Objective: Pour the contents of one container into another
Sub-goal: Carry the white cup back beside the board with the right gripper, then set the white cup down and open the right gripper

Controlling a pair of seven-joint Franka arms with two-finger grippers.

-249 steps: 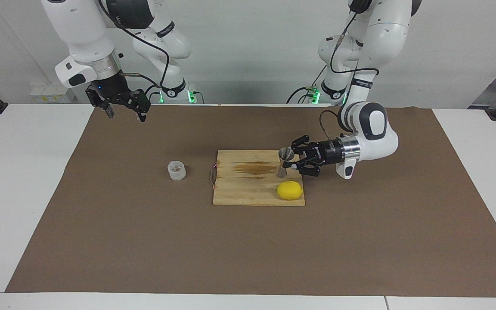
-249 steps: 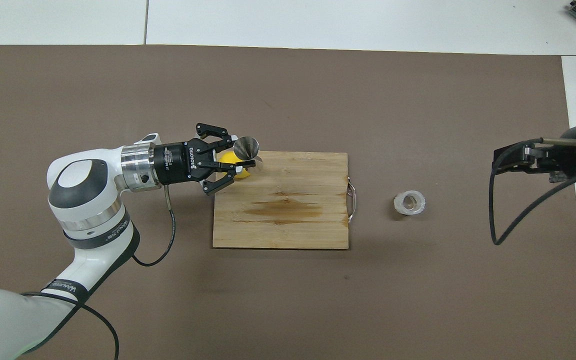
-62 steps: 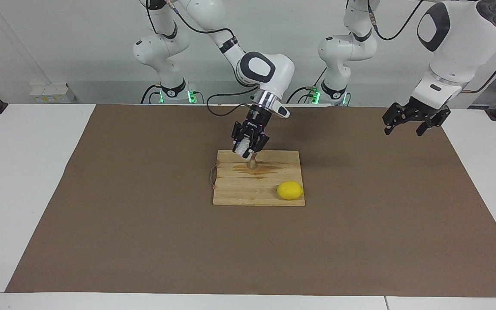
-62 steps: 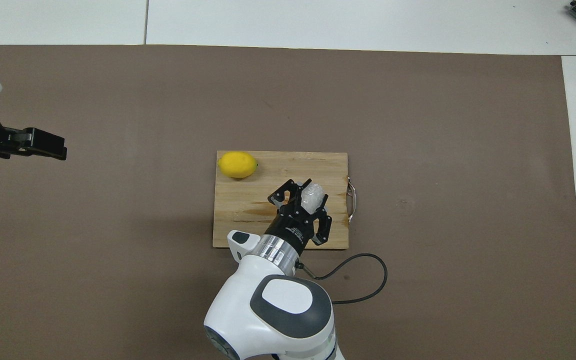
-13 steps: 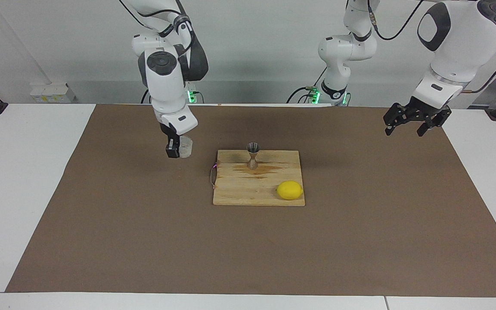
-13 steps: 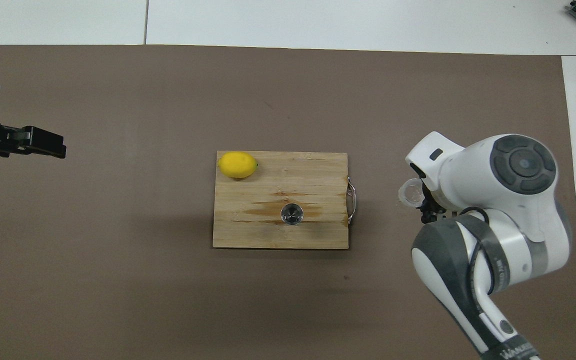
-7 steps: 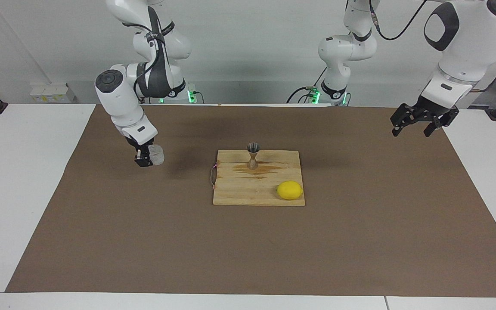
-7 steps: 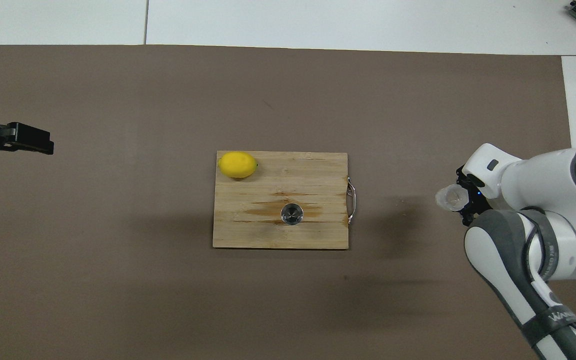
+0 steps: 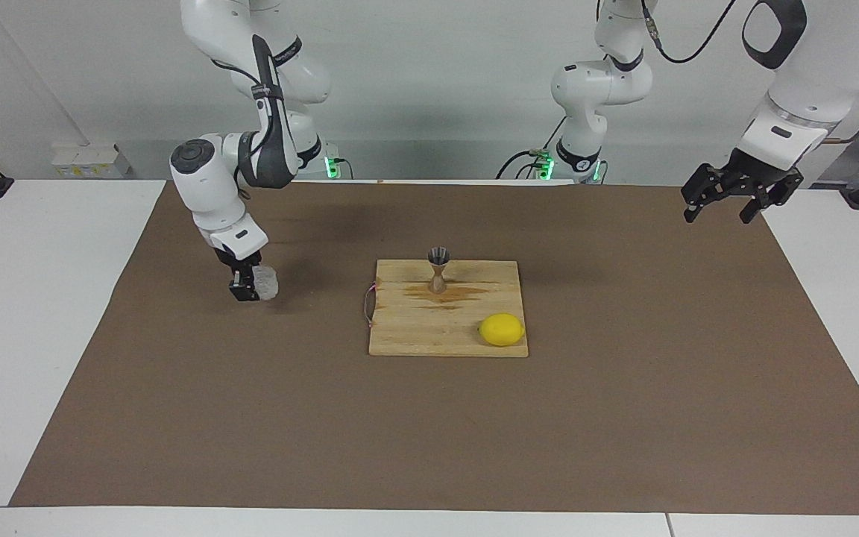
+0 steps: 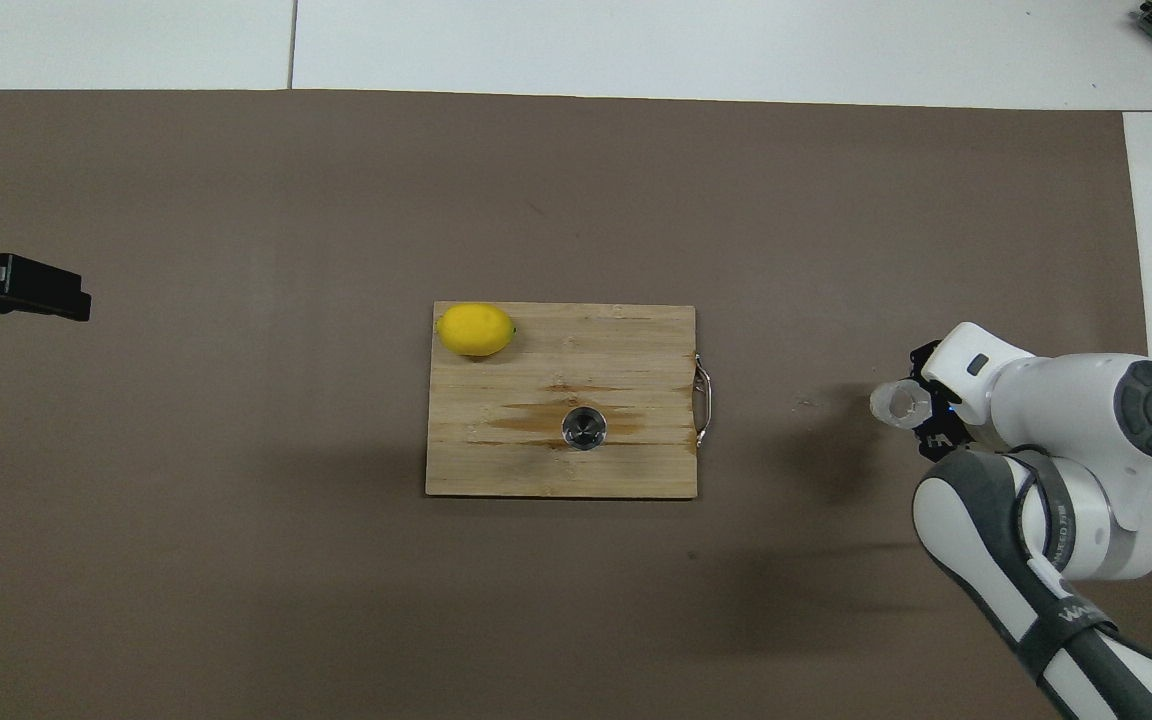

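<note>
Now, your table (image 9: pixel 49 313) carries the cutting board (image 9: pixel 467 339), with the lemon (image 9: pixel 502 330) and the upright metal jigger (image 9: pixel 438 270) on it. Your right end effector (image 9: pixel 250 283) grips the textured glass cup (image 9: pixel 266 283) low over the brown mat, well apart from the jigger, toward the right arm's end. Your left end effector (image 9: pixel 731 195) waits with fingers spread over the mat's other end. I'd judge the cup is about to be set down.
</note>
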